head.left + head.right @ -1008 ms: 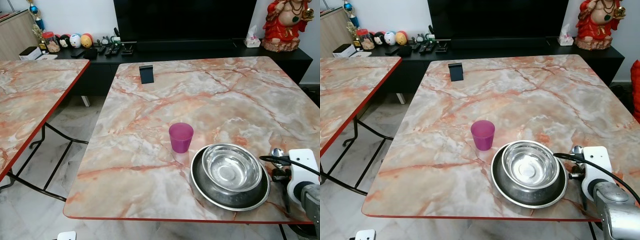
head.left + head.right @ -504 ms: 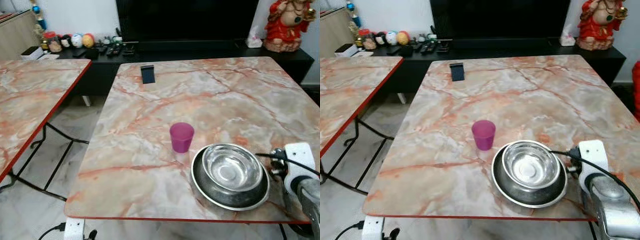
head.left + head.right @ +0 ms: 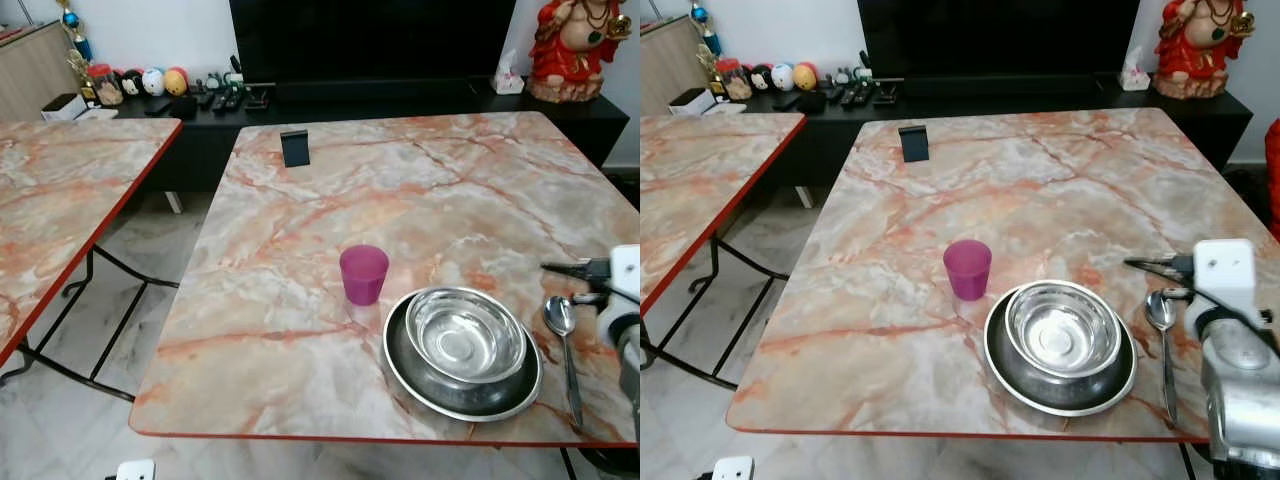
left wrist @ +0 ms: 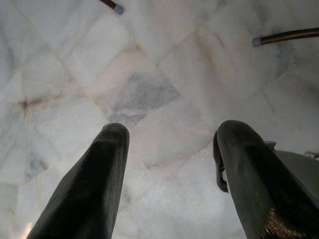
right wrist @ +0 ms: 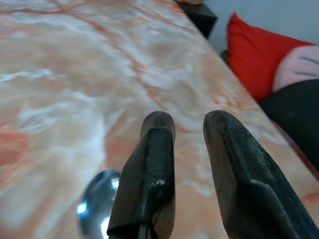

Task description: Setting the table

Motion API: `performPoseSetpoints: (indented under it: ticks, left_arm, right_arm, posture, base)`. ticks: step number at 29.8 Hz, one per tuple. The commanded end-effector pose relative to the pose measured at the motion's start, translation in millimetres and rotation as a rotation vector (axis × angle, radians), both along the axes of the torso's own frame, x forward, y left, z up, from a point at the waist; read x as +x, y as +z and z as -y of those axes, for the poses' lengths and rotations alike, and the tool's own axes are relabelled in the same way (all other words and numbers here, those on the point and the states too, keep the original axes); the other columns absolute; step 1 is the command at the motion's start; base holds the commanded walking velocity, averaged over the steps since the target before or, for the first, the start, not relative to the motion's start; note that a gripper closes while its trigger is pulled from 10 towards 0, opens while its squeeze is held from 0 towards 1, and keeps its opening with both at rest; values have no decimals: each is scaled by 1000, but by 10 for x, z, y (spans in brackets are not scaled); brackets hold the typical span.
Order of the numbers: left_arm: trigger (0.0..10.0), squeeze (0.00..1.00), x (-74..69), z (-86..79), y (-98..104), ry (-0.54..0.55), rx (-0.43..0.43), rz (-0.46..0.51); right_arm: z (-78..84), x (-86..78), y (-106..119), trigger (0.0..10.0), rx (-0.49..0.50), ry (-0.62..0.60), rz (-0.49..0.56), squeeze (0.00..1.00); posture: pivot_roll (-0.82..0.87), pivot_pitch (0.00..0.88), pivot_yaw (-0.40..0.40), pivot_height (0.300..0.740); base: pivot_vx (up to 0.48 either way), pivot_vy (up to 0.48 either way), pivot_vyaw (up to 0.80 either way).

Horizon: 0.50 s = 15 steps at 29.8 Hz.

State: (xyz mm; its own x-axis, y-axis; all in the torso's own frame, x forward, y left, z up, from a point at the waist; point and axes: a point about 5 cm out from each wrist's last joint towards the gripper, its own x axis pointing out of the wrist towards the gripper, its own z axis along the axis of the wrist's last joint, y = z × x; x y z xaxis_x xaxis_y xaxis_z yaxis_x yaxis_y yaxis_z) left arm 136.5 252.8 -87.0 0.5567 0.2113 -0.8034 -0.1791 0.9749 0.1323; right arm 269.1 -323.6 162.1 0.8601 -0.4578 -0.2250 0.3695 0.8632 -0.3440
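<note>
Our right gripper [image 5: 187,124] hovers just above the spoon [image 3: 1163,340], fingers slightly parted and holding nothing. We see the spoon lying flat just right of the steel bowl [image 3: 1061,330]; the pink cup [image 3: 967,269] stands near the bowl's far-left side.

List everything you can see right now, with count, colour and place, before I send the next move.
Table: 1, marble-pattern with red edge, under the setting.
Second table: 1, same pattern, to the left.
Cup: 1, purple, upright, left of and beyond the bowl.
Bowl: 1, steel, in the plate.
Plate: 1, steel, near front edge.
Spoon: 1, steel, flat on table right of plate.
Stand: 1, black, far left of table.
TV: 1, black, on black console.
Statue: 1, red, console's right end.
Cushion: 1, red, beyond table's right side.
Left gripper: open, over floor.
Right gripper: open, beside spoon's bowl.
</note>
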Motion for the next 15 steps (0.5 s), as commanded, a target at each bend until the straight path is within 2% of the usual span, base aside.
performPoseSetpoints:
  ticks: [1, 5, 6, 7, 8, 12, 15]
  left_arm:
    - [10000, 0, -60, -46, -14, -3, 11, -36]
    - [10000, 0, -56, -43, -14, -7, 10, -38]
    - [10000, 0, 187, 72, 63, -41, 8, 70]
    - [10000, 0, 187, 72, 63, -41, 8, 70]
    - [10000, 0, 354, 167, 130, -64, 8, 150]
    - [10000, 0, 392, 211, 140, -69, -5, 166]
    - [10000, 0, 280, 152, 89, -45, -20, 115]
  right_arm:
    - [50, 25, 3, 10000, 3, -26, -1, 0]
    - [43, 194, 26, 10000, 25, -29, 30, 0]
    - [59, 266, -1, 10000, 31, -36, 12, 0]
    - [59, 266, -1, 10000, 31, -36, 12, 0]
    - [92, 309, -63, 10000, 37, -54, -29, 0]
    - [145, 379, -145, 10000, 2, -66, -92, 0]
    - [110, 446, -225, 10000, 22, -62, -130, 0]
  posture:
    - [-172, 0, 75, 732]
    - [-178, 0, 82, 732]
    - [-173, 0, 80, 732]
    - [-173, 0, 80, 732]
    - [-173, 0, 84, 732]
    - [-159, 0, 79, 732]
    - [-150, 0, 77, 732]
  base:
    - [0, 0, 0]
    - [0, 0, 0]
    - [0, 0, 0]
    - [0, 0, 0]
    - [0, 0, 0]
    - [0, 0, 0]
    - [0, 0, 0]
